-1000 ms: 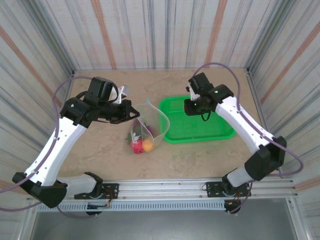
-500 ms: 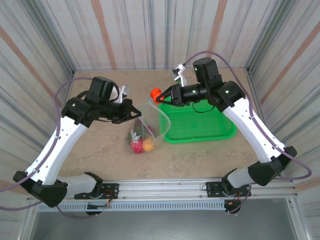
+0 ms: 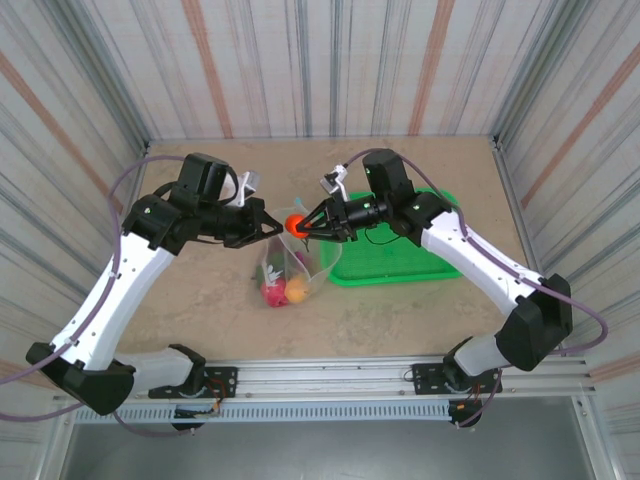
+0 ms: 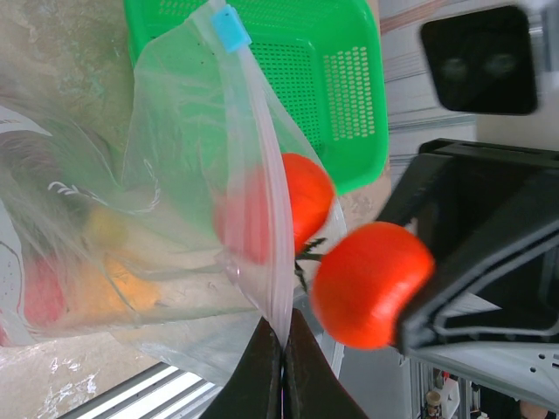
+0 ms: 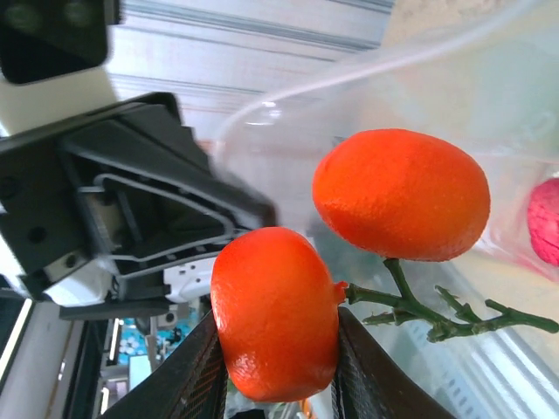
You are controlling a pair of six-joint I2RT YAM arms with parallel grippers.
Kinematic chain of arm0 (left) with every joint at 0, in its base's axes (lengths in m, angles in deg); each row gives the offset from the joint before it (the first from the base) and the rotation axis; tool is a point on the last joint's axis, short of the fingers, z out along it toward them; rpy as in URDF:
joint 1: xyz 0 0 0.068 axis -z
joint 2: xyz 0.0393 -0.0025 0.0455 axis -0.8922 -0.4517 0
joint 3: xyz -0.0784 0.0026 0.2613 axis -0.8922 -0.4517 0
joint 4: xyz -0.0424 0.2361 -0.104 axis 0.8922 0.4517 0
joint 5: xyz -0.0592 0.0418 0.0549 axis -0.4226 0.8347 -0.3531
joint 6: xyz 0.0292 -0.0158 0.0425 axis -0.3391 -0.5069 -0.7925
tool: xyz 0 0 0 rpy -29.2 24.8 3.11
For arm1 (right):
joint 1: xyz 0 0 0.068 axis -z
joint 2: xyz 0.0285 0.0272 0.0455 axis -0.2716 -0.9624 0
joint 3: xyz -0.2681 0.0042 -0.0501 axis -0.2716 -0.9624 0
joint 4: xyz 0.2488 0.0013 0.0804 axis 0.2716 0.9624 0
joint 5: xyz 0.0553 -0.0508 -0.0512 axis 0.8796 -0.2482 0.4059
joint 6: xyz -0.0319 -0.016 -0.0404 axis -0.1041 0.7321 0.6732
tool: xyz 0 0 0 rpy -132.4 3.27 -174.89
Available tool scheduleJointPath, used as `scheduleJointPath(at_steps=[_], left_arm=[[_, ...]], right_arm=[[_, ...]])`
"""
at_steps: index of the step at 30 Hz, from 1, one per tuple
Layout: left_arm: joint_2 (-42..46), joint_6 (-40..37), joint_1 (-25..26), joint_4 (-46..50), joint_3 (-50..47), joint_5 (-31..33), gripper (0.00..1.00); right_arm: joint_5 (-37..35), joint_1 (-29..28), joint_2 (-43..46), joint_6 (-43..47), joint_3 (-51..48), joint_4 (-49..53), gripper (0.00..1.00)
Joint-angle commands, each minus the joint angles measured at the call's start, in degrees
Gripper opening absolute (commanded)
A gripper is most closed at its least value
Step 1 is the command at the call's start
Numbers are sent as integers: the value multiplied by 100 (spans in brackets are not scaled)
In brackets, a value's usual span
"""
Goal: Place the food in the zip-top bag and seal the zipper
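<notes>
The clear zip-top bag (image 3: 306,264) hangs open at mid-table, and my left gripper (image 3: 272,226) is shut on its rim. In the left wrist view the left gripper (image 4: 284,336) pinches the whitish zipper (image 4: 265,166), whose light-blue slider (image 4: 229,28) sits at the far end. My right gripper (image 3: 306,224) is shut on an orange toy fruit (image 3: 295,222) right at the bag's mouth. In the right wrist view its fingers (image 5: 196,375) clamp one orange fruit (image 5: 275,310), joined by a green stem (image 5: 410,305) to a second orange fruit (image 5: 402,192). Red food (image 3: 270,292) and orange food (image 3: 296,290) lie in the bag's bottom.
A green mesh basket (image 3: 400,258) lies right of the bag, under the right forearm. Striped walls close in the table on three sides. The arm bases and a metal rail (image 3: 330,378) run along the near edge.
The right arm has swung left from over the green basket, carrying the orange fruit up to the bag's mouth. The left arm has kept still, holding the bag's rim.
</notes>
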Motion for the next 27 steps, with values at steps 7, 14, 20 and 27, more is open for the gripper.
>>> scheduleJointPath(at_steps=[7, 14, 20, 27], left_arm=[[209, -112, -34, -24, 66, -53, 0], [282, -192, -18, -32, 92, -40, 0], [301, -261, 1, -16, 158, 31, 0], [225, -295, 1, 32, 224, 143, 0]], right_arm=[[-40, -160, -316, 251, 10, 140, 31], [-663, -318, -897, 783, 776, 1170, 32], [-1436, -492, -1167, 999, 1342, 1838, 35], [-1862, -791, -1535, 1678, 1913, 3046, 57]])
